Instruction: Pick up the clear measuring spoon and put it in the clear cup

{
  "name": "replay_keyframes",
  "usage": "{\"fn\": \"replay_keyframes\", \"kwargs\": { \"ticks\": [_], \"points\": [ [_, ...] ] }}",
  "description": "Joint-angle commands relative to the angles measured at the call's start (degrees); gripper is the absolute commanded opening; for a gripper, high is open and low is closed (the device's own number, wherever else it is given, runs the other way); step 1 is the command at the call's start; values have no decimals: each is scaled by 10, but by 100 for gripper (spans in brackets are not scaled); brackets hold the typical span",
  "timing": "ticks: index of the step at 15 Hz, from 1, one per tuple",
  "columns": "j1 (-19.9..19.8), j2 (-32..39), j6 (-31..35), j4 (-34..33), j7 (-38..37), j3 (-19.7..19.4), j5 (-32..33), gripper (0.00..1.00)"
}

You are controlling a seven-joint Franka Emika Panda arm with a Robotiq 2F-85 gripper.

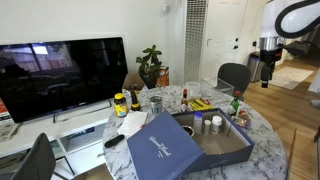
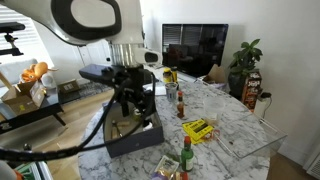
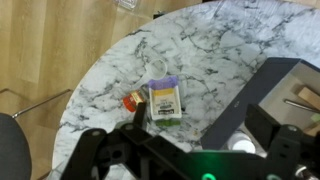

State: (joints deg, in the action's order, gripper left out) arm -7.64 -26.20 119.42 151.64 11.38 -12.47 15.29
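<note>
- Marble table (image 3: 110,60), round and white-veined, fills my wrist view; a living room lies behind it in both exterior views.
- I take the faint see-through shape lying flat on the marble as the clear measuring spoon (image 3: 160,69). It touches the far edge of a yellow-and-purple packet (image 3: 165,100), and I can make out its round bowl as a clear ring.
- I cannot pick out the clear cup with any certainty among the clutter.
- A small orange item (image 3: 130,100) sits just beside the packet, on the side away from the blue box (image 1: 165,145).
- The box stands open, its lid leaning outward, with small jars inside.
- Sauce bottles (image 2: 181,105) stand near the packet, toward the television (image 1: 60,75). A potted plant (image 1: 150,65) stands past the table.
- My gripper (image 3: 190,160) hangs high above the table, well apart from the spoon. Its jaws are spread wide with nothing between them.
- In an exterior view the gripper (image 2: 130,105) shows in front of the box. In an exterior view it (image 1: 267,65) hangs at the table's edge.
</note>
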Motion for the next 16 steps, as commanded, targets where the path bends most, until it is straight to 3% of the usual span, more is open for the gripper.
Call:
{"fn": "replay_keyframes", "kwargs": {
  "ticks": [1,4,6,7,11,12,16],
  "points": [
    [-53,106,68,18,-51,-15,21,100],
    [-64,190,95,37,-67,-30,-29,100],
    [-56,239,77,31,-27,-36,-90,100],
    [-65,188,76,39,-48,-25,-47,100],
    [-62,241,76,32,-39,-26,-78,100],
    [-59,240,106,38,-44,-23,-97,100],
    [-54,267,235,63,64,-22,-281,100]
  ]
}}
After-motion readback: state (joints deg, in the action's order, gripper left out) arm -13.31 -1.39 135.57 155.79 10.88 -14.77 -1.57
